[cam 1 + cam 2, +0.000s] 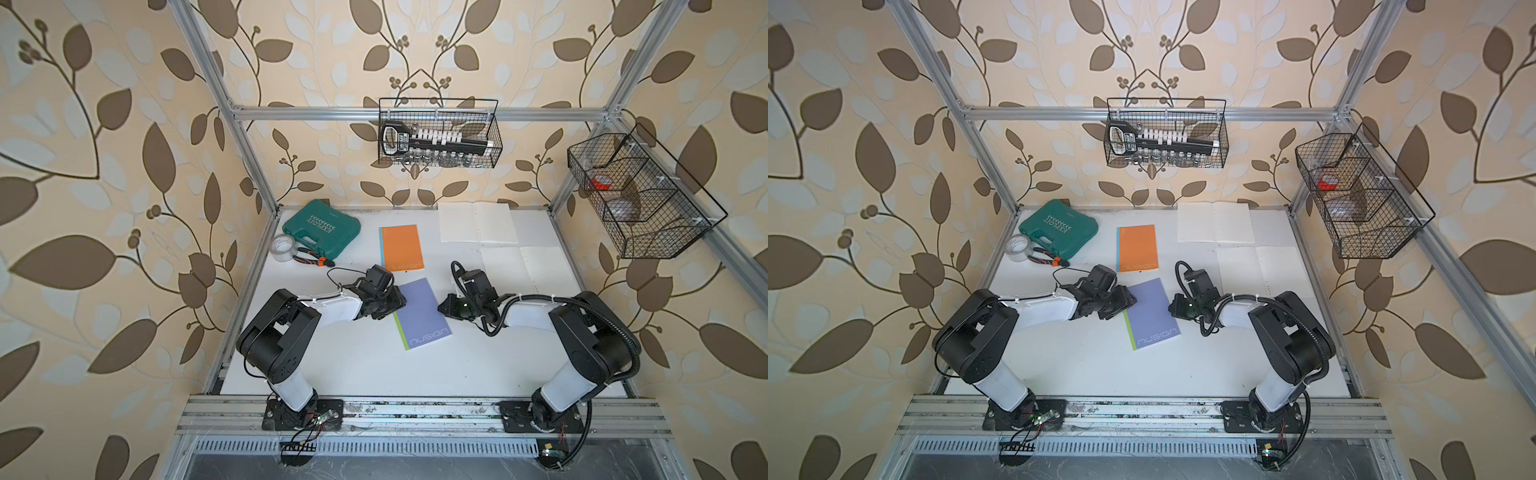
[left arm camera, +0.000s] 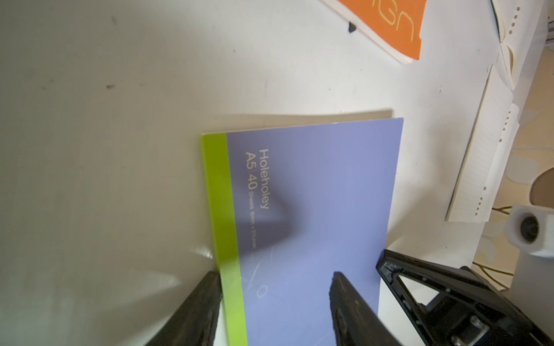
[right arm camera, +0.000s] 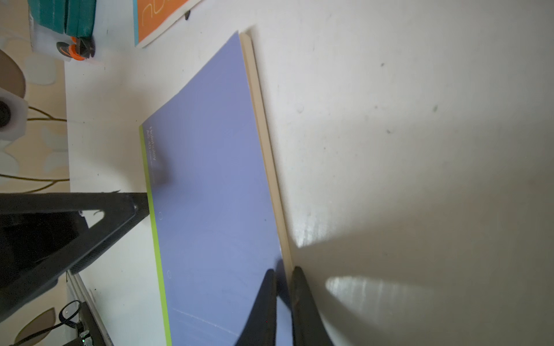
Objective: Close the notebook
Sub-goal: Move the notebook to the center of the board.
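The purple notebook [image 1: 422, 313] [image 1: 1152, 313] with a green spine strip lies closed and flat in the middle of the white table. My left gripper [image 1: 399, 305] [image 2: 275, 274] stands open at the spine end. One finger rests on the table beside the green strip, and the other hovers over the purple cover [image 2: 314, 194]. My right gripper [image 1: 442, 309] [image 3: 283, 269] is at the opposite, free edge. Its jaws are nearly together, with the notebook's [image 3: 215, 194] edge between them. Whether they pinch the cover alone or the pages too is not visible.
Behind lies a closed orange notebook [image 1: 401, 248]. Two notebooks lie open at the back right [image 1: 478, 222] [image 1: 528, 266]. A green tool case [image 1: 322, 226], a tape roll [image 1: 282, 248] and pliers [image 1: 313, 258] sit at the back left. Wire baskets [image 1: 438, 133] [image 1: 640, 199] hang on the frame.
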Available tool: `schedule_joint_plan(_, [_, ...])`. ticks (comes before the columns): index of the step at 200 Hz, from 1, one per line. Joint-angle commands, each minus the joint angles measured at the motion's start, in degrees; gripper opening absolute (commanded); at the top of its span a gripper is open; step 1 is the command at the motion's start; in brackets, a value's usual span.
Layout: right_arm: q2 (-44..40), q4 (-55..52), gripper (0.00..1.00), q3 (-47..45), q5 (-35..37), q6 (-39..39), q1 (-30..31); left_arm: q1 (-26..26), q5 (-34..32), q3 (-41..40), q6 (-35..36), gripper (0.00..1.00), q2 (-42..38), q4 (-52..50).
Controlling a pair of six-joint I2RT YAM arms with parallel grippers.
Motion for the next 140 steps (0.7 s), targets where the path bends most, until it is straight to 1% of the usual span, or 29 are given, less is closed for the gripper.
schedule_joint_plan(1, [4.2,-5.1,0.13,-2.8,0.4,2.3,2.0,0.5,1.1,2.5,2.1,0.60,2.1,1.0])
schedule_joint_plan(57, [7.9,-3.6,0.13,1.6,1.0,5.1,2.0,4.2,1.7,7.2,3.2,0.59,6.5,-0.9])
schedule_joint_plan(63, [8.6,-3.5,0.13,2.2,0.9,5.3,2.1,4.8,1.7,7.8,4.6,0.59,6.9,-1.4])
schedule_joint_plan(140, [15.0,-2.9,0.13,8.9,1.4,6.4,2.1,9.5,2.8,12.6,7.4,0.59,10.4,-3.8])
